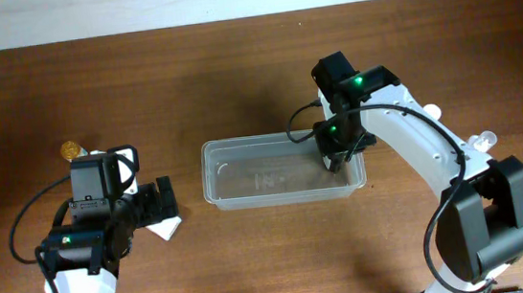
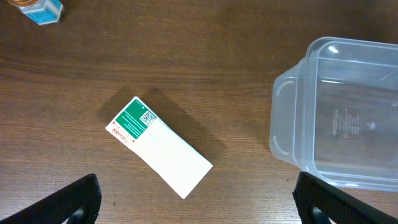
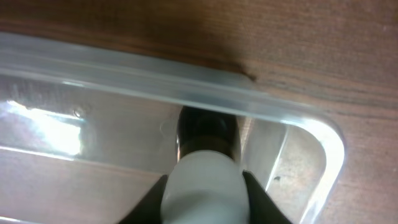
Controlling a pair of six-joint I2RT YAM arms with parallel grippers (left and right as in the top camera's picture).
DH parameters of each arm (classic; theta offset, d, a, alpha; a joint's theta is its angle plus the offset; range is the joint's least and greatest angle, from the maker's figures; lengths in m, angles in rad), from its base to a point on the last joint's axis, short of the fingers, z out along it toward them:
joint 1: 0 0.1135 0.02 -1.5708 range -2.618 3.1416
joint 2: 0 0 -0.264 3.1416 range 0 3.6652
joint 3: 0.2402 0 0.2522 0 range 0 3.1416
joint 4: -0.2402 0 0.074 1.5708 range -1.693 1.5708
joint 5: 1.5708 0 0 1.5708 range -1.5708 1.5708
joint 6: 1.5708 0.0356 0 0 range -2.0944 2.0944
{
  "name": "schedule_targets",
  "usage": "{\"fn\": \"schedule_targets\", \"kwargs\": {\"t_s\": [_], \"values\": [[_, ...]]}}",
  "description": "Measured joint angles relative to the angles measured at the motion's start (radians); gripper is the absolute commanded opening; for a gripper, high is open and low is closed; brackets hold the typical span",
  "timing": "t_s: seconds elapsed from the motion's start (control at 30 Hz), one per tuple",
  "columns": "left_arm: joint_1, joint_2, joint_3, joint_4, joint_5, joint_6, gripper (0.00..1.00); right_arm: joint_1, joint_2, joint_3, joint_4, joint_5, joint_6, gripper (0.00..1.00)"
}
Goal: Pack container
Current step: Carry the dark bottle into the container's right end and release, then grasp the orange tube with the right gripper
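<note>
The container [image 1: 267, 200] stands at the centre of the worktop [image 1: 235, 72]. The right claw [image 1: 334, 157] reaches into the container's right end and is clamped on a dark bottle [image 3: 205, 177] with a white cap. The left claw [image 2: 196, 183] has its fingers wide apart above a white box [image 2: 158, 146] with a green label. The box lies flat on the worktop, left of the container and apart from it.

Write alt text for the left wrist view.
A white box with a green label lies diagonally on the wooden table, below the open left gripper. A corner of the clear container shows at right, a small bottle at top left.
</note>
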Motion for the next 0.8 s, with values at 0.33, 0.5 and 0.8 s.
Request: {"fn": "schedule_targets", "kwargs": {"t_s": [0.33,0.5,0.8], "values": [[0.0,0.0,0.0,0.0,0.0,0.0,0.99,-0.007,-0.039,0.014,-0.059,0.008,0.0,0.45],[0.0,0.0,0.0,0.0,0.0,0.0,1.0,-0.058,-0.19,0.162,-0.113,0.06,-0.002,0.55],[0.0,0.0,0.0,0.0,0.0,0.0,0.99,-0.477,-0.241,0.283,-0.135,0.074,-0.027,0.56]]}}
